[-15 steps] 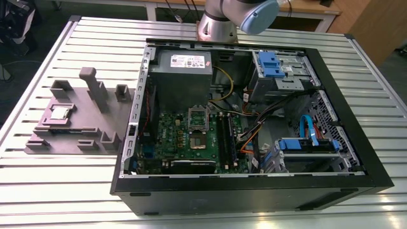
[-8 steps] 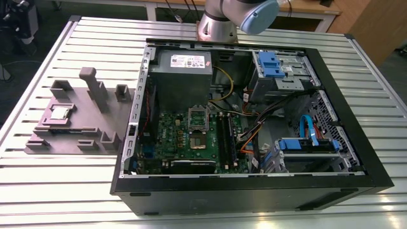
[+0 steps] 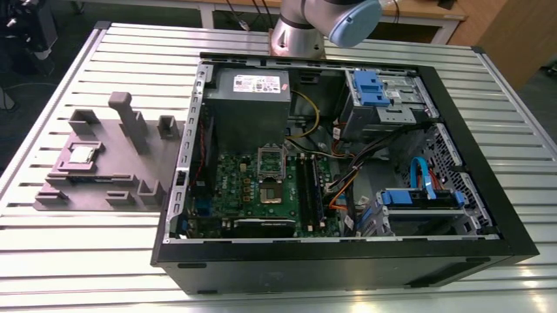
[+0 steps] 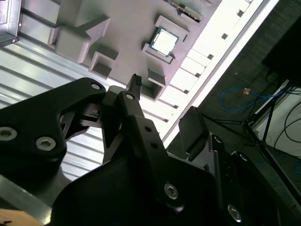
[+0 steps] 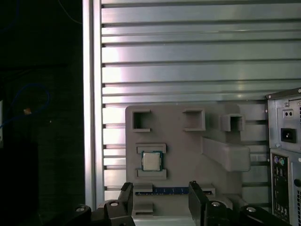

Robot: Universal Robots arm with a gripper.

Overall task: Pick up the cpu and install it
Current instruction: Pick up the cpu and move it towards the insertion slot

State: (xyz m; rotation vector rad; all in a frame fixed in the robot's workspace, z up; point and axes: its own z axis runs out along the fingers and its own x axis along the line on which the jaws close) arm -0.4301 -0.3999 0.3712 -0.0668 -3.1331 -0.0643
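1. Gripper (image 5: 161, 200) is hanging open in the first wrist view. Its two black fingers (image 5: 126, 195) are standing well apart with nothing between them.
2. Ahead of the fingertips and clear of them, the cpu (image 5: 150, 161) is lying flat, roughly in line with the gap. It is sitting in a shallow seat between two raised bars of the tray (image 5: 181, 150). A thin blue strip (image 5: 162, 190) is lying between the cpu and the fingers, nearer the fingers.
3. The tray is resting on a slatted metal table (image 5: 188, 56), which is stretching away beyond the cpu. The back panel of a computer case (image 5: 284, 160) is standing off to one side of the gripper, just beside the tray.
4. In the second wrist view the gripper (image 4: 163, 104) is again showing spread, empty fingers (image 4: 134, 87). The cpu (image 4: 164, 41) is gleaming beyond the fingertips, apart from them, in its seat on the tray (image 4: 127, 28). The table (image 4: 28, 61) is lying under both.
5. In the exterior view the arm (image 3: 327, 19) is rising at the far edge of the table (image 3: 87, 261). The cpu (image 3: 83, 154) is lying on the tray (image 3: 109, 163), not yet picked up. The tray is sitting just beside the open computer case (image 3: 348, 261), on the exterior view's left. Inside the case, a socket (image 3: 271, 171) with a dark centre is sitting on the green board, well apart from the cpu, near a grey power supply box (image 3: 250, 88).
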